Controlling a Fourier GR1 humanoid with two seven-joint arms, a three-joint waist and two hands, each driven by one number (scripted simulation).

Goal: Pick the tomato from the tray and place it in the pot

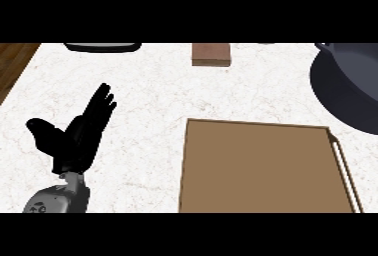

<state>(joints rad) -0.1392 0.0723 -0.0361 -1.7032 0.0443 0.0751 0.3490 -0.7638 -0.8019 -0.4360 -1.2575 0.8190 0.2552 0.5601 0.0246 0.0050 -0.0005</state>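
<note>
The tomato is not showing anywhere in the head view, so its look and place cannot be told. No writing or labels are showing on anything but the grey wrist, which has small markings.

The brown tray (258,170) is lying on the white marbled desk (148,90) at the near right, and its flat inside is showing nothing in it. The dark pot (347,90) is sitting at the far right, cut off by the edge; its contents cannot be seen.

The left hand (77,135) is resting at the near left, fingers straight and apart, holding nothing. A small brown block (211,54) and a dark object (102,47) are lying at the far edge.
</note>
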